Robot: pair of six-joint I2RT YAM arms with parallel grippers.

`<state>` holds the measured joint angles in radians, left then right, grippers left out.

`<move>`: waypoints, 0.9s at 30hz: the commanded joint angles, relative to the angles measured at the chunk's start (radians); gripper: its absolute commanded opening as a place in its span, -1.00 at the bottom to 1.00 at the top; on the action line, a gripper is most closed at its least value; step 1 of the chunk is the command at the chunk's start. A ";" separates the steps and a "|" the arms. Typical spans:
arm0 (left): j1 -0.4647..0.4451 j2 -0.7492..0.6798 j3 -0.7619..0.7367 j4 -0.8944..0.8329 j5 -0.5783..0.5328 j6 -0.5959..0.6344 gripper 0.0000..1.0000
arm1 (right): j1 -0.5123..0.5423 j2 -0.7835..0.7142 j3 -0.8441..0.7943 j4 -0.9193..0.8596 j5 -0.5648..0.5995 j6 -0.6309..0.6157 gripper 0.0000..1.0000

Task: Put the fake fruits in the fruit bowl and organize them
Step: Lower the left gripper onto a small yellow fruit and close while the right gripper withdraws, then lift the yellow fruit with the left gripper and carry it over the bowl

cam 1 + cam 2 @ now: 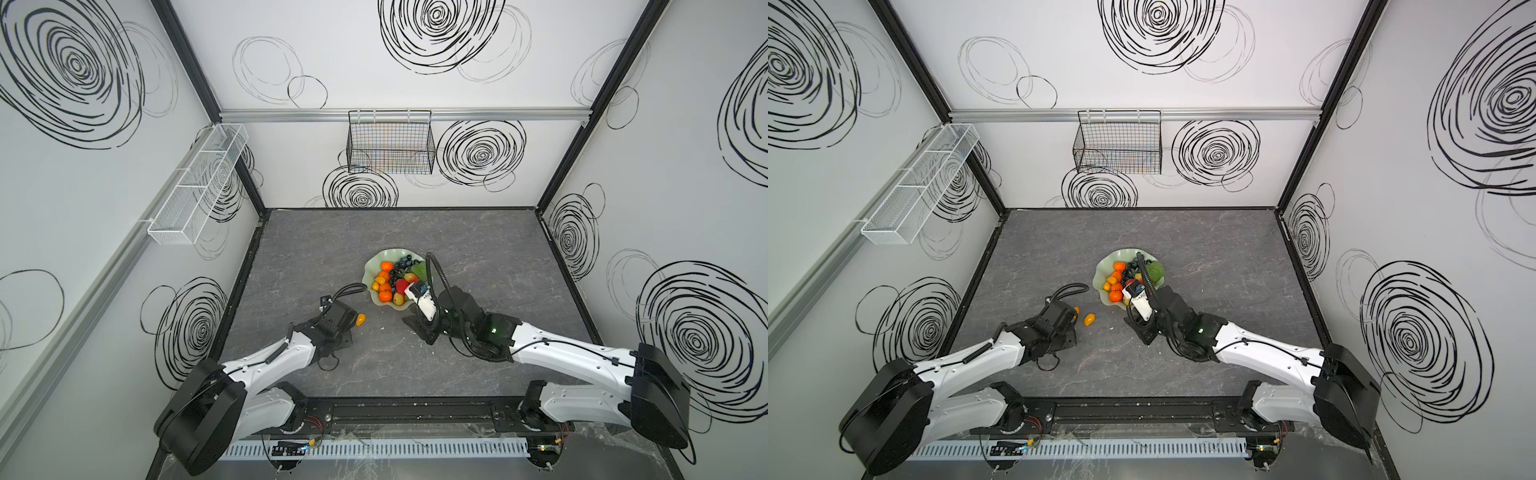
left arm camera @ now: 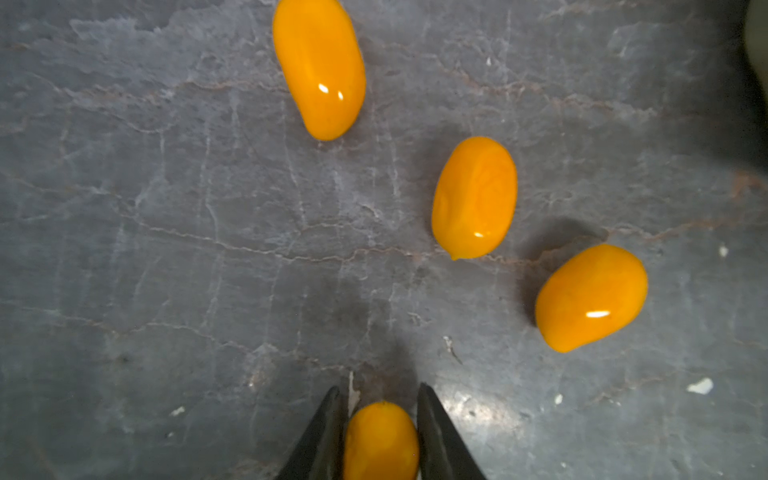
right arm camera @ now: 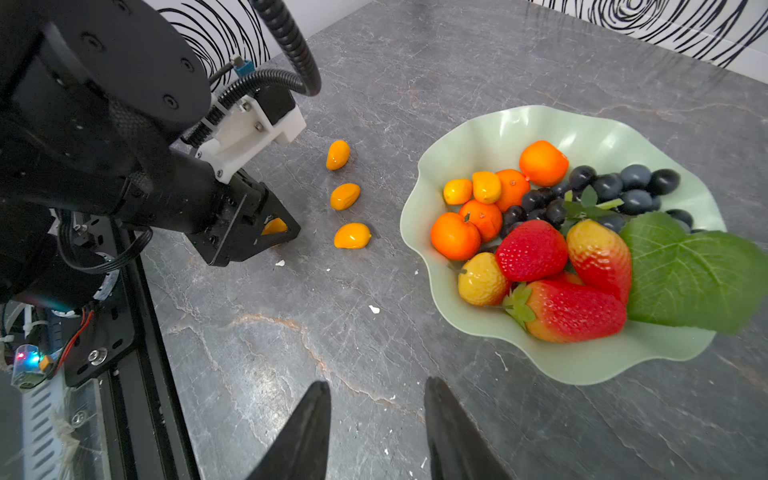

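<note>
In the left wrist view my left gripper (image 2: 379,387) is shut on a small oval kumquat (image 2: 380,440) lying on the grey table. Three more kumquats (image 2: 474,198) lie loose just beyond it, between it and the bowl. The pale green fruit bowl (image 3: 498,137) holds tangerines (image 3: 543,163), kumquats (image 3: 486,187), strawberries (image 3: 532,249) and a dark grape bunch (image 3: 623,183) with a green leaf (image 3: 690,270). My right gripper (image 3: 378,382) hangs open over bare table near the bowl's near edge, with nothing between its fingers. In both top views the wrists hide both grippers' tips.
A black wire basket (image 1: 390,145) hangs on the back wall and a white mesh basket (image 1: 195,187) on the left wall. The left arm (image 3: 124,166) fills one side of the right wrist view. A black rail (image 1: 395,411) runs along the table's front edge.
</note>
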<state>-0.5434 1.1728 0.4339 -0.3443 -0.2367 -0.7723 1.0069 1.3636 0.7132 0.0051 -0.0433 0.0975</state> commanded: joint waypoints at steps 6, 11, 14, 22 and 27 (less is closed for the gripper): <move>-0.004 -0.008 -0.002 -0.027 -0.041 -0.007 -0.45 | 0.006 0.002 0.005 0.028 0.012 0.012 -0.14; -0.008 -0.064 -0.001 -0.013 -0.041 0.000 -0.48 | 0.005 -0.015 -0.013 0.068 0.008 0.026 -0.07; -0.007 -0.091 0.010 -0.025 -0.047 0.002 -0.49 | 0.002 -0.014 -0.016 0.083 0.009 0.027 -0.06; -0.013 -0.114 0.061 -0.064 -0.048 0.029 -0.51 | 0.000 -0.012 -0.016 0.102 0.013 0.057 -0.06; -0.021 -0.119 0.107 -0.086 -0.049 0.040 -0.53 | -0.018 -0.022 -0.032 0.118 0.011 0.082 -0.05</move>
<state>-0.5564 1.0706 0.4976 -0.4095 -0.2630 -0.7464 0.9985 1.3540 0.6964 0.0734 -0.0406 0.1555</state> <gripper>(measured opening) 0.245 0.473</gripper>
